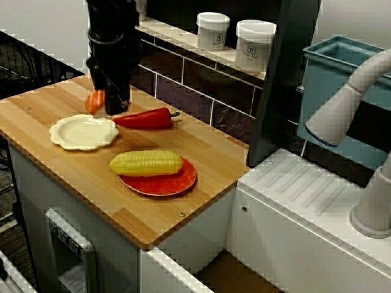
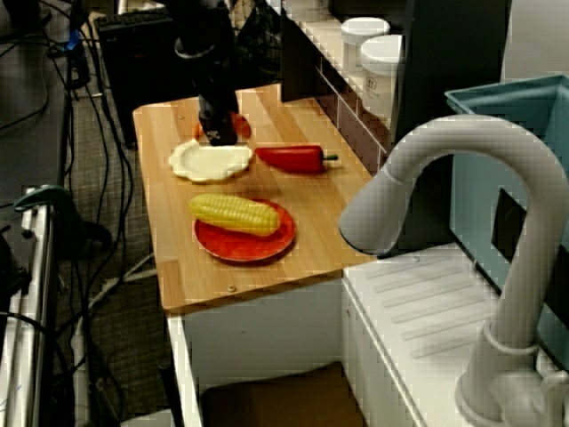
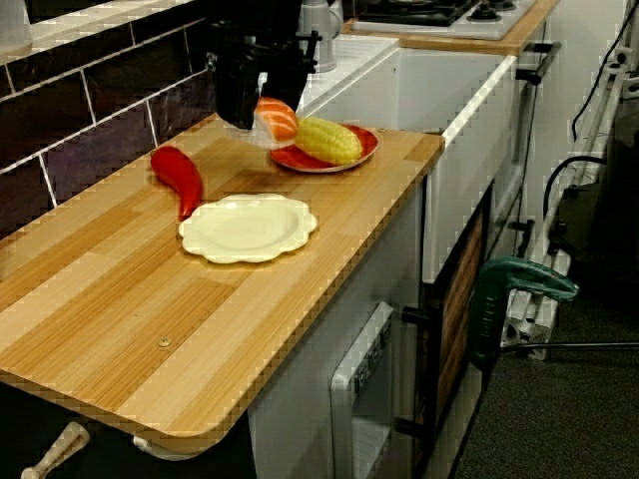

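My black gripper [image 1: 107,105] hangs just above the back edge of a cream scalloped plate [image 1: 84,132] on the wooden counter [image 1: 73,183]. It is shut on an orange piece with pale stripes, like a slice of salmon [image 3: 277,120], held clear of the wood. In the view facing the tiled wall the orange piece [image 1: 95,101] shows at the gripper's left side. A red pepper [image 1: 143,118] lies right of the gripper, near the wall. In front of it, an ear of corn [image 1: 146,163] lies on a red plate [image 1: 160,183].
Two white jars [image 1: 212,30] [image 1: 255,44] stand on the shelf over the dark tiles. A grey tap [image 2: 462,178] arches over the white sink block [image 1: 305,201] beside the counter. A teal bin [image 1: 342,73] sits behind it. Cables trail on the floor [image 2: 80,160].
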{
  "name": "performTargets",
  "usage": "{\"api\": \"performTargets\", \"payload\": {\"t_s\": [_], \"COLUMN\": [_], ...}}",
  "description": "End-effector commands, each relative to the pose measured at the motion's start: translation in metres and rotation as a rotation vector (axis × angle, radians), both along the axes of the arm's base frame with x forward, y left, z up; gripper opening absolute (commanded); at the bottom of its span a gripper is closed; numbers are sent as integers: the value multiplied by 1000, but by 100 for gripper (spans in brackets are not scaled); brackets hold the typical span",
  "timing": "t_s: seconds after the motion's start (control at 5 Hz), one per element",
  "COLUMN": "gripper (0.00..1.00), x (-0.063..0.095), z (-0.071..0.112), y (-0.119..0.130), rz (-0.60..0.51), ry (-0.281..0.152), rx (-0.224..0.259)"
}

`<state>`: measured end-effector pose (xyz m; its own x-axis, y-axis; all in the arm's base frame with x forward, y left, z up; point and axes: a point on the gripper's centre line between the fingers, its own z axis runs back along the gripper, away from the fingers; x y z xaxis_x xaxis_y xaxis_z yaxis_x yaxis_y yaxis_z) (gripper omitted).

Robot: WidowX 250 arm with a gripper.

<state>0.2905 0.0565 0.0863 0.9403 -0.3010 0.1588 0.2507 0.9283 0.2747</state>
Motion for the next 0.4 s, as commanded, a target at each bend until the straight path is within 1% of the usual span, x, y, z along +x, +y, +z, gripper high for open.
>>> {"api": "performTargets", "payload": {"t_s": [0.0, 0.2], "gripper": [0, 0], "x": [25, 37], "z": [-14, -23], "y": [-20, -26], "rz": [-18, -9], "ry": [-19, 4], "rx": [20, 16]}}
